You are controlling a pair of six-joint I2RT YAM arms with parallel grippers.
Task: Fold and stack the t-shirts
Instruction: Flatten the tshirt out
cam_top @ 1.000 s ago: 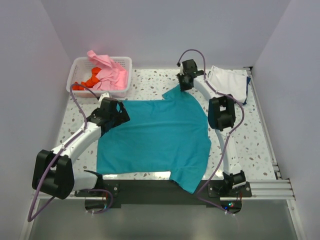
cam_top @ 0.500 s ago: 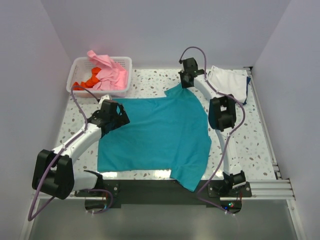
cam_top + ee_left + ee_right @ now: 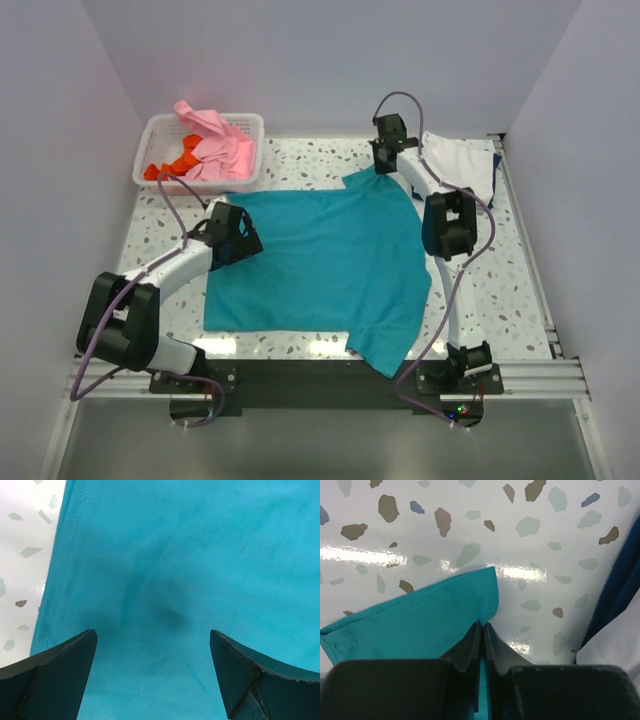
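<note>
The teal t-shirt (image 3: 320,260) lies spread flat on the speckled table, one sleeve hanging over the near edge. My right gripper (image 3: 386,166) is at the shirt's far right sleeve, shut on the sleeve's hem corner (image 3: 470,605); its jaws (image 3: 482,626) pinch the cloth just above the tabletop. My left gripper (image 3: 242,238) hovers open over the shirt's left part, its fingers (image 3: 60,665) wide apart with only flat teal cloth (image 3: 165,580) between them. A folded white t-shirt (image 3: 458,160) rests on a dark blue one (image 3: 496,172) at the far right.
A white slatted basket (image 3: 158,128) at the far left holds a pink shirt (image 3: 215,140) and an orange-red one (image 3: 172,164). The dark blue cloth (image 3: 620,575) and white cloth (image 3: 615,652) lie close to the right gripper. Walls enclose the table on three sides.
The right gripper has closed on the sleeve and moved right and farther back, drawing the teal shirt rightward. The left arm has swung in toward the shirt, still open.
</note>
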